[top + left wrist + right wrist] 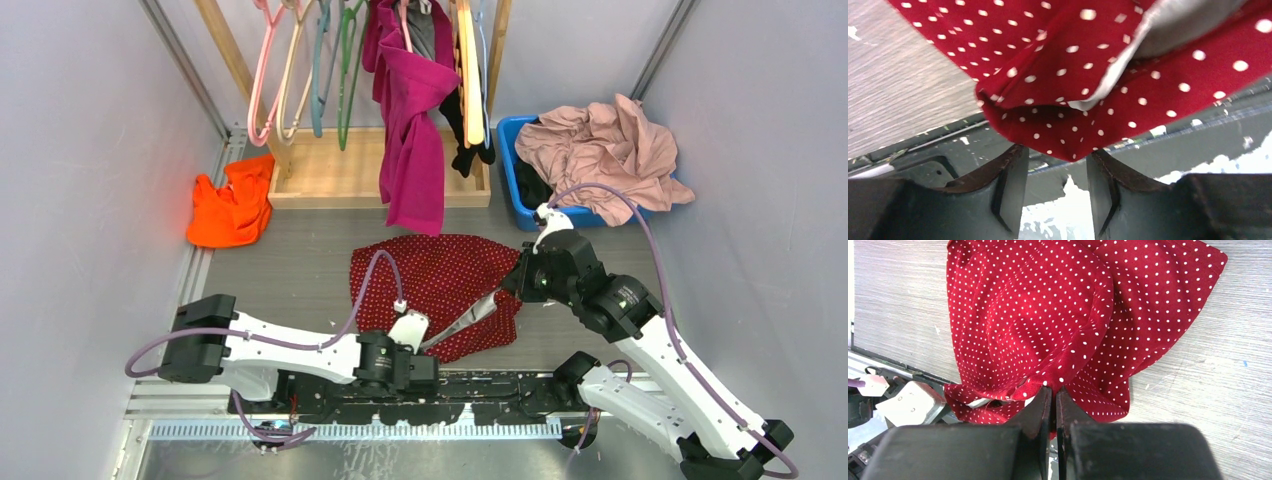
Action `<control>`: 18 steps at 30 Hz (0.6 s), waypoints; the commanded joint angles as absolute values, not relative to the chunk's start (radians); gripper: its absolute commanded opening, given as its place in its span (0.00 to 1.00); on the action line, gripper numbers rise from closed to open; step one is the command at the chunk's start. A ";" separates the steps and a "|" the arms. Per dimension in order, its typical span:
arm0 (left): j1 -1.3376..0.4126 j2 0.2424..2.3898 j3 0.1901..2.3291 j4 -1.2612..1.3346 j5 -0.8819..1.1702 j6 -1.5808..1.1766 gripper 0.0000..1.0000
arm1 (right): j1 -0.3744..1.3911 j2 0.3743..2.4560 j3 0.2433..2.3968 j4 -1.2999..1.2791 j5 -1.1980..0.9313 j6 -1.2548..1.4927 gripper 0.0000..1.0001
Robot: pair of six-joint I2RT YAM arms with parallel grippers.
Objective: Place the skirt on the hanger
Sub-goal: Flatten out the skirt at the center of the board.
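The skirt (440, 275) is lying crumpled on the table (300, 260) at the centre of the top view, between the two arms. The right gripper (1054, 390) is pinching a fold of it near the lower edge of its wrist view, with the jaws closed tight on the cloth. The left gripper (1055, 170) is sitting with its jaws apart and gripping nothing. A folded edge of the skirt, showing a pale lining, is hanging just above its fingertips.

The step in hand is probably getting a second hold so that the waist can be spread. To do that well, the left jaws should be closing on the lined edge only, not on a bunch of layers, while the right pinch is staying firm. Which fold is the waistband I cannot tell.

The hanger (254, 110) is hanging at the upper left among other hangers on a wooden rack (350, 180), well apart from the skirt. It will need freeing from its neighbours.

A magenta garment (412, 150) is dangling from the rack just above the skirt and could be snagging any lift. An orange cloth (232, 208) is lying at the left. A blue bin (507, 150) holding a pale pink garment (610, 150) is sitting at the upper right, close to the right arm.
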State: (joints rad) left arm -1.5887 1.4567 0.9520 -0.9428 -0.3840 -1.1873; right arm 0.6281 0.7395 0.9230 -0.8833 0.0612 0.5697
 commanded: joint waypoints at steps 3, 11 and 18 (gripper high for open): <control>-1.569 1.439 0.958 -1.062 -0.588 -1.261 0.11 | 0.624 0.740 0.949 -0.833 0.066 0.557 0.01; -1.545 1.279 1.034 -1.199 -0.675 -1.234 0.00 | 0.625 0.818 1.055 -0.819 0.065 0.543 0.01; -1.539 1.104 1.150 -1.336 -0.733 -1.199 0.00 | 0.625 0.908 1.199 -0.811 0.060 0.524 0.01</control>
